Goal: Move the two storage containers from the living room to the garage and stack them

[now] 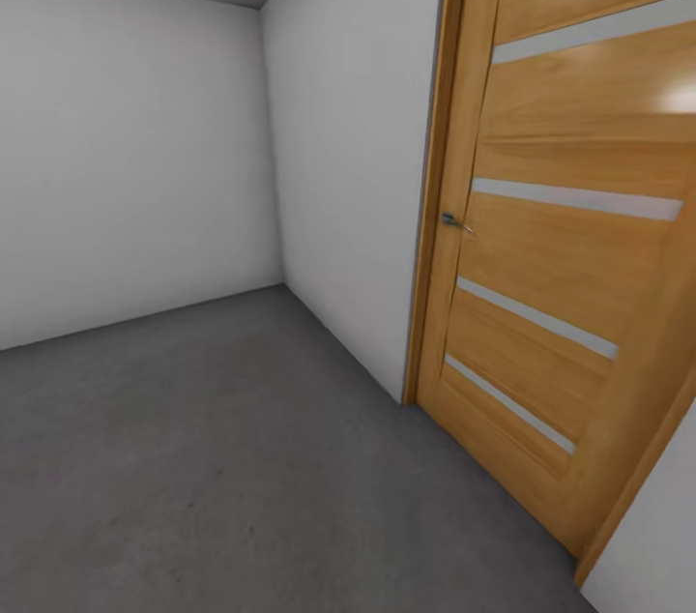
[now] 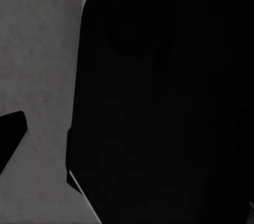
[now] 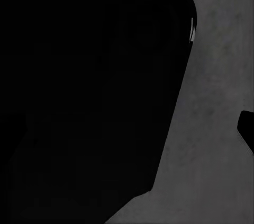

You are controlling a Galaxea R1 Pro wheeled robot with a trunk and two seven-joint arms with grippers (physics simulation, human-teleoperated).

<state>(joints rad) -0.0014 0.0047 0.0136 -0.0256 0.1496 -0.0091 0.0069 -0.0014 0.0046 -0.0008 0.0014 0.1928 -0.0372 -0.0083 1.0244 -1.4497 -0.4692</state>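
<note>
Bare garage floor [image 1: 242,458] beside the slatted wooden door [image 1: 570,236]; robot seemingly in transit, finger state indiscernible in dark wrist views.

A black robot body [image 2: 164,102] looms over grey concrete — the floor [image 2: 37,49]

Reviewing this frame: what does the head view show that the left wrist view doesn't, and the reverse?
Head view alone: the slatted wooden door with its metal handle, shut in its frame, and the white-grey walls meeting in a corner. Left wrist view alone: a large black robot part close to the lens and a dark finger tip at the edge. Shared: the dark grey concrete floor.
</note>
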